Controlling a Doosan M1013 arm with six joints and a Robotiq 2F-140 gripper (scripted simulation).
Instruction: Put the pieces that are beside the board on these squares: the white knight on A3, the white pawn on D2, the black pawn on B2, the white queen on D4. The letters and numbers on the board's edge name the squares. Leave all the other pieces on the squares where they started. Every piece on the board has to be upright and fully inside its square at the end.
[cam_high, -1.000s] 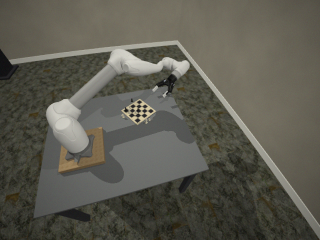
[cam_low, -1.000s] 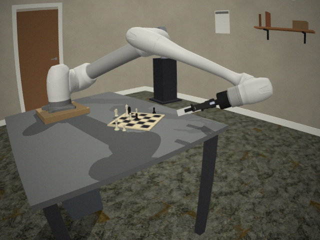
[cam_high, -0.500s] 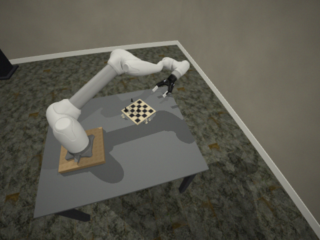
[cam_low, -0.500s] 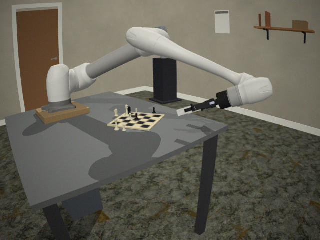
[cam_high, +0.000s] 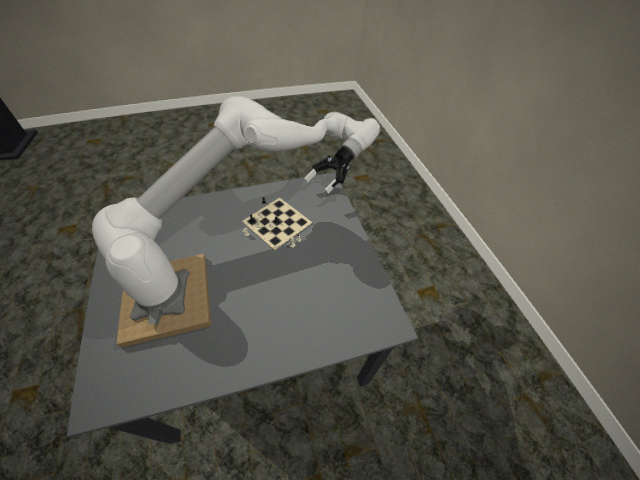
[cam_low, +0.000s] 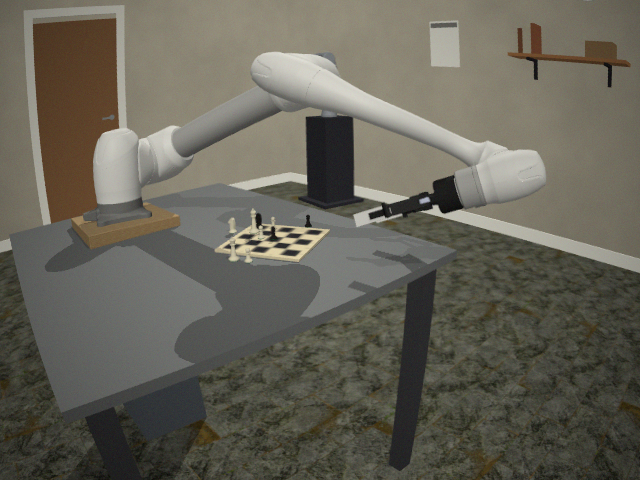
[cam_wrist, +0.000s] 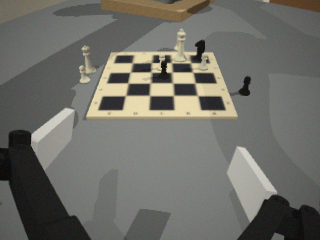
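Note:
My gripper (cam_high: 318, 182) (cam_low: 363, 219) (cam_wrist: 154, 143) is open and empty, above the table's far end, outside the board (cam_high: 301, 222) (cam_low: 283, 258) (cam_wrist: 165, 117). The white queen (cam_high: 292, 242) (cam_low: 233, 250) (cam_wrist: 88, 60) and white pawn (cam_high: 298, 238) (cam_low: 248, 255) (cam_wrist: 84, 75) stand upright beside the board, left of it in the wrist view. The black pawn (cam_high: 263, 200) (cam_low: 308, 221) (cam_wrist: 245, 86) stands beside its opposite side. The white knight (cam_high: 245, 232) (cam_low: 232, 225) stands off the edge nearest the robot base, mostly hidden behind the white king in the wrist view.
On the board stand a white king (cam_low: 253, 221) (cam_wrist: 181, 46), a black knight (cam_low: 258, 220) (cam_wrist: 200, 50), two white pawns (cam_low: 261, 232) (cam_wrist: 203, 62) and a small black piece (cam_low: 272, 234) (cam_wrist: 164, 70). The wooden base (cam_high: 199, 304) (cam_low: 165, 220) carries the arm.

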